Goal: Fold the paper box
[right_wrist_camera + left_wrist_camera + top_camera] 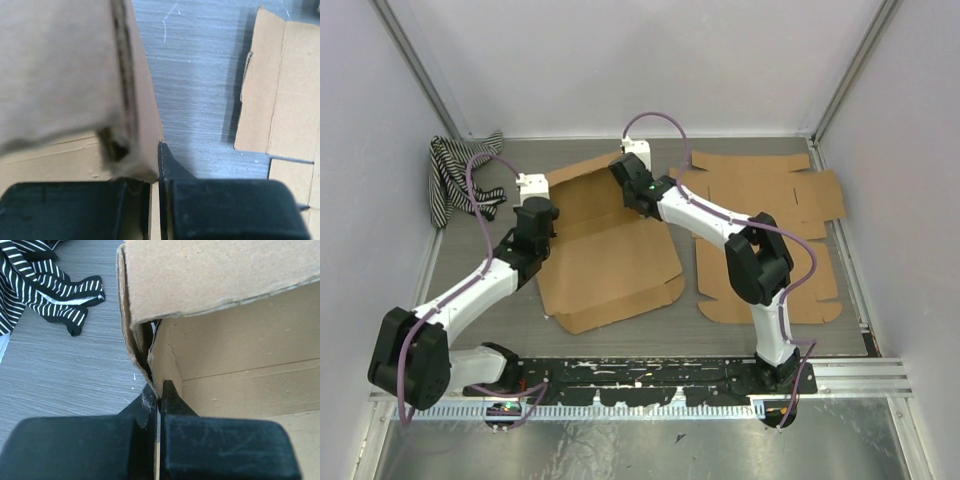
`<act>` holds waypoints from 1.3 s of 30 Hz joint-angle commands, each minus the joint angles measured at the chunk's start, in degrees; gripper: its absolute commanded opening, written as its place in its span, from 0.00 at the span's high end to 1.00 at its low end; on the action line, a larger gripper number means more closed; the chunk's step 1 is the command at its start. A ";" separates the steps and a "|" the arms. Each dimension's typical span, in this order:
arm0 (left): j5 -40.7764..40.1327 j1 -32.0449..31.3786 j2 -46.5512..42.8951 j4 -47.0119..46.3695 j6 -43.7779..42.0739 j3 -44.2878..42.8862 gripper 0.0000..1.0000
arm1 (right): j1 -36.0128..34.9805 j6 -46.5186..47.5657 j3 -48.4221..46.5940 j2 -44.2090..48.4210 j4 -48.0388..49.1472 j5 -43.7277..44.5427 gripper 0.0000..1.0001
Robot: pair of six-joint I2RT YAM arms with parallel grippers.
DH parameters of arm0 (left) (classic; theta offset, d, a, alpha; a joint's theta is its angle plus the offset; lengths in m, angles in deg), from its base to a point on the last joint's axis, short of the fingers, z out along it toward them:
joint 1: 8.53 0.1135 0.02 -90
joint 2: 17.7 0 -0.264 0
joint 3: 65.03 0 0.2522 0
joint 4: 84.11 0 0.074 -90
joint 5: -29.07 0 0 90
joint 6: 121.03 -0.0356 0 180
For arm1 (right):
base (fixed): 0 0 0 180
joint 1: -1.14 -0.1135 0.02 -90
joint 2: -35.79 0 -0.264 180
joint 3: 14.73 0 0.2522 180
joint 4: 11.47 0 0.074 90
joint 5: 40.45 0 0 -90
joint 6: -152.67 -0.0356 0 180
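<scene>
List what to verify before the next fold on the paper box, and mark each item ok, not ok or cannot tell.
1. Left gripper clamped on the paper box: ok, its fingers pinch the raised wall's edge.
2. Right gripper clamped on the other side: ok, cardboard sits between its closed fingers.
3. Raised wall standing up: ok in the left wrist view.
4. Corners square and tabs seated: cannot tell, the wrist views are too close.
5. Striped cloth clear of the box: ok, it lies apart near the far left corner.
6. Flat cardboard blank out of the way: cannot tell, it lies close beside the box under the right arm.
</scene>
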 commanded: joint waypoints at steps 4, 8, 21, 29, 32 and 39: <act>-7.95 -4.25 0.83 5.01 -2.23 -3.17 1.00 | -0.49 -10.18 -9.70 -5.99 -10.93 5.86 0.99; -11.20 -4.78 1.52 6.98 -2.51 -4.33 0.99 | -0.54 -10.94 -6.73 -4.42 -9.81 3.58 0.99; -12.40 -4.65 0.17 12.71 0.65 -6.66 0.50 | -0.51 -6.91 0.67 4.82 -7.74 -5.64 0.53; -10.23 -3.83 -4.52 21.09 4.38 -10.54 0.45 | 0.08 1.66 -2.83 8.07 -8.99 -5.75 0.46; -8.25 -3.40 -5.98 23.80 5.40 -11.75 0.45 | 0.81 5.19 -6.24 7.28 -8.91 -7.57 0.46; -3.15 -3.20 -9.63 28.32 8.13 -11.94 0.45 | 2.37 8.76 -14.08 1.12 -10.69 -8.24 0.46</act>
